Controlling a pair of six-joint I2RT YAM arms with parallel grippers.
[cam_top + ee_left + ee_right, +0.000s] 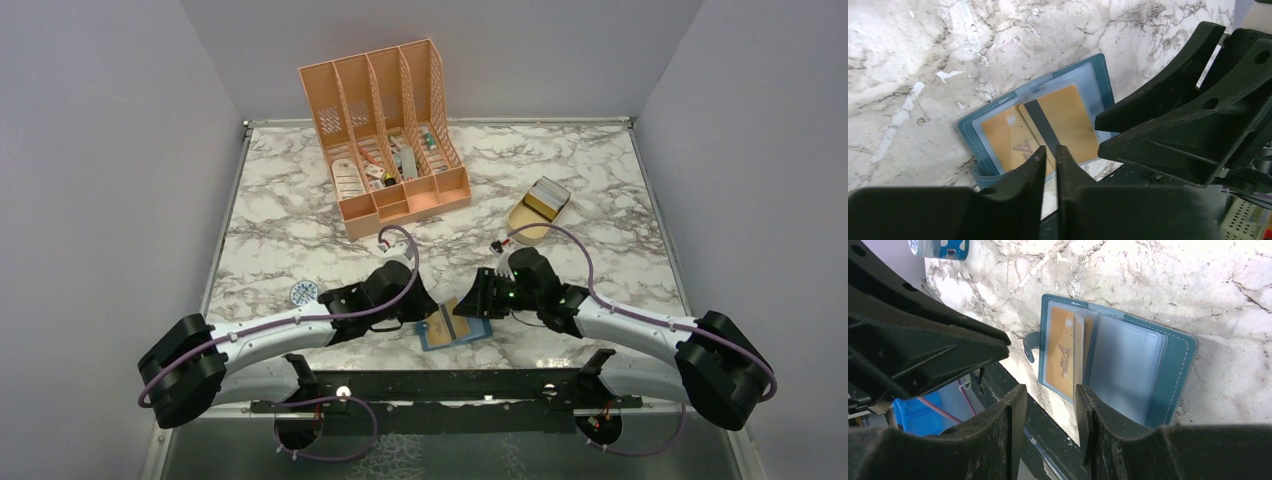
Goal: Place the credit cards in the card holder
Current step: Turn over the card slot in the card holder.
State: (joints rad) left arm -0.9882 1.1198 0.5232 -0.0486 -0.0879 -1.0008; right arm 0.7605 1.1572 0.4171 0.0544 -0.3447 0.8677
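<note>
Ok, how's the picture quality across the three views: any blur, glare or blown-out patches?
Top external: evenly lit, sharp, card holder small. Left wrist: left gripper dark and blurred, table washed out at left. Right wrist: right gripper soft, card holder crisp, sheen on its clear sleeves.

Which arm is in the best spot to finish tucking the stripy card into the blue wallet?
Probably left: the left gripper, jaws nearly closed, sits right at the near edge of the striped card in the card holder. The right gripper, jaws open, hovers beside the sleeves.
</note>
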